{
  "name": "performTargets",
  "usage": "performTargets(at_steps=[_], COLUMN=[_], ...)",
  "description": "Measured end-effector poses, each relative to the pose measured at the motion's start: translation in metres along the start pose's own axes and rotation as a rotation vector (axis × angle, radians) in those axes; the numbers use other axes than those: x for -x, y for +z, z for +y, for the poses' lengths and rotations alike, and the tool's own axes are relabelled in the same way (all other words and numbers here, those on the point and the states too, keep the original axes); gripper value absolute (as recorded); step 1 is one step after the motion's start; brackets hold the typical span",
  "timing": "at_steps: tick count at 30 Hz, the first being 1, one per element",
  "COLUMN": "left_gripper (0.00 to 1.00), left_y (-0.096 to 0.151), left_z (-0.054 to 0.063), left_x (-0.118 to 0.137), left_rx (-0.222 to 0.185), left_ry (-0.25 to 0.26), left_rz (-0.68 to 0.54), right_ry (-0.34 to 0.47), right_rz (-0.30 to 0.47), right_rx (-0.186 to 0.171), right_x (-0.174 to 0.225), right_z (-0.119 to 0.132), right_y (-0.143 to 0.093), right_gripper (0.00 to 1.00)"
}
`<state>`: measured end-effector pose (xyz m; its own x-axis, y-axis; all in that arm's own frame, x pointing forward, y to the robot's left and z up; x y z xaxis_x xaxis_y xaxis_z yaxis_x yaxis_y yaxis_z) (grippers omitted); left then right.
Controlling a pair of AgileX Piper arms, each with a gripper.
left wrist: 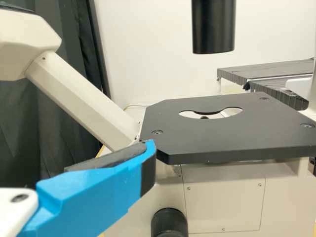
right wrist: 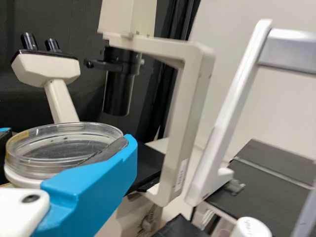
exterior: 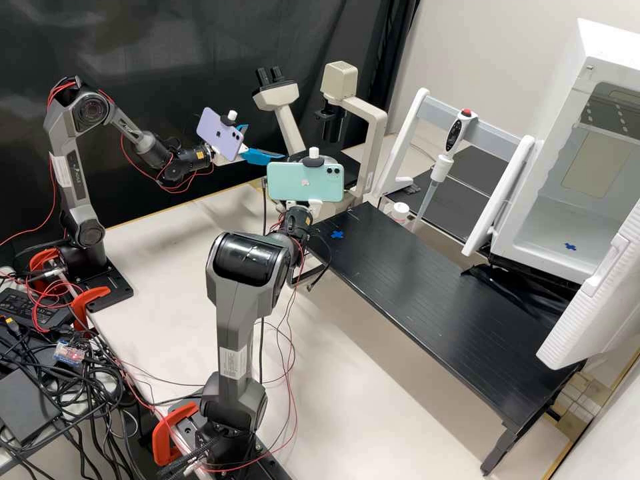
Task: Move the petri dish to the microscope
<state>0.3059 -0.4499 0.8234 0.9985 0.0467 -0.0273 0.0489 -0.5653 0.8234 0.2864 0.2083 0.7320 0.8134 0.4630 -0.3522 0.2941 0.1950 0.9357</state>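
"What's furthest left?"

"In the upper left of the high view, the left gripper (exterior: pixel 265 141), fingers spread apart, nothing between them that I can see, close by the microscope (exterior: pixel 380 133)."

"And next along?"

"The right gripper (right wrist: pixel 68 138). In the right wrist view, left of centre, it has hold of the petri dish (right wrist: pixel 54 148), one padded finger against the rim, the other at the frame's left edge."

"Which way does the dish point?"

"It's round, so no long axis to speak of. It lies nearly flat, broad face up, its left side slightly lower in the frame."

"How far along are we?"

"Grasp done, I'd say. The stage (left wrist: pixel 222 143), right of centre in the left wrist view, awaits it: carrying over, setting down and letting go are left."
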Motion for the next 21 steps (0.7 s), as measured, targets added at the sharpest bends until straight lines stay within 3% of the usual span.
performTargets(at_steps=[6,11,17,19,21], left_gripper=[1.00,1.00,1.00,1.00,1.00], left_y=[0.000,0.000,0.000,0.000,0.000], left_z=[0.000,0.000,0.000,0.000,0.000], left_x=[0.000,0.000,0.000,0.000,0.000], left_rx=[0.000,0.000,0.000,0.000,0.000], left_ry=[0.000,0.000,0.000,0.000,0.000], left_rz=[0.000,0.000,0.000,0.000,0.000], right_ry=[-0.020,-0.046,-0.086,-0.099,-0.117], right_rz=[-0.038,-0.064,-0.121,-0.131,-0.131], right_rx=[-0.053,-0.064,-0.114,-0.118,-0.097], right_x=[-0.028,-0.049,-0.074,-0.080,-0.085], right_z=[-0.003,-0.008,-0.022,-0.026,-0.032], right_y=[0.006,0.011,0.016,0.016,0.016], right_gripper=[0.00,0.00,0.00,0.00,0.00])
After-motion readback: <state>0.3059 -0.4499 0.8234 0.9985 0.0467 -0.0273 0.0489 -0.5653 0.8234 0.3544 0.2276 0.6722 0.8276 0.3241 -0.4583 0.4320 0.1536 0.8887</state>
